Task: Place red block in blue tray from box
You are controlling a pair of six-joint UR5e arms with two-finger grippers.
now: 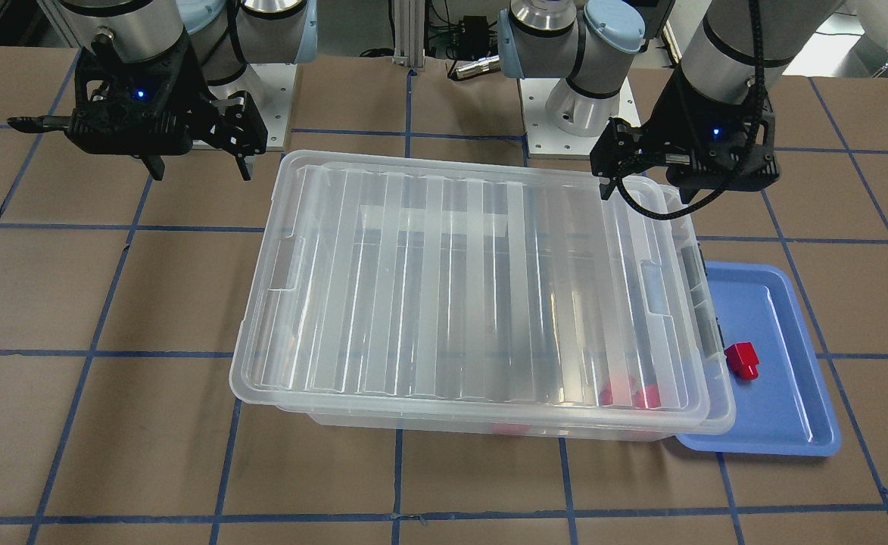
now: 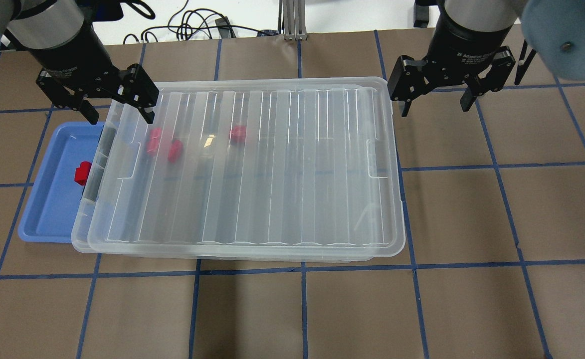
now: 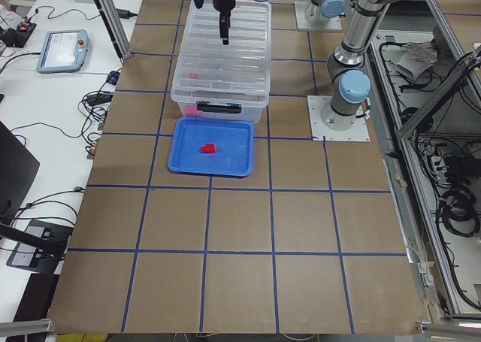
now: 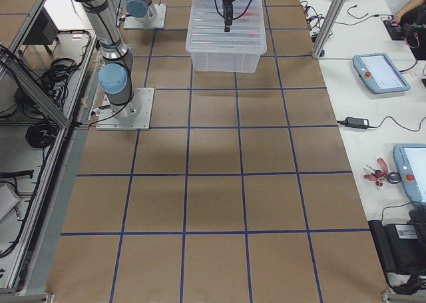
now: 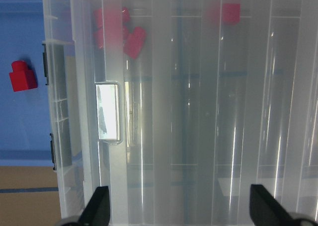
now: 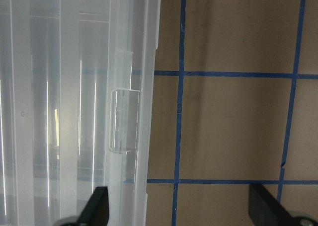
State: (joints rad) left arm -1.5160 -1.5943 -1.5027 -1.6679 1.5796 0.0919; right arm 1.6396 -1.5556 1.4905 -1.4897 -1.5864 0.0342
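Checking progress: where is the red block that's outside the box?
Overhead view, left side: the red block lies inside the blue tray, close beside the latched end of the box.

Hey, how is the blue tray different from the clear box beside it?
The blue tray is opaque and shallow; the box is see-through and deeper. The tray is much smaller than the box. The tray lies open with one red block; the box is lidded with several inside. Both are rectangular plastic.

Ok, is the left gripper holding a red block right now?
No, the left gripper is open and empty, hanging over the lid on the box.
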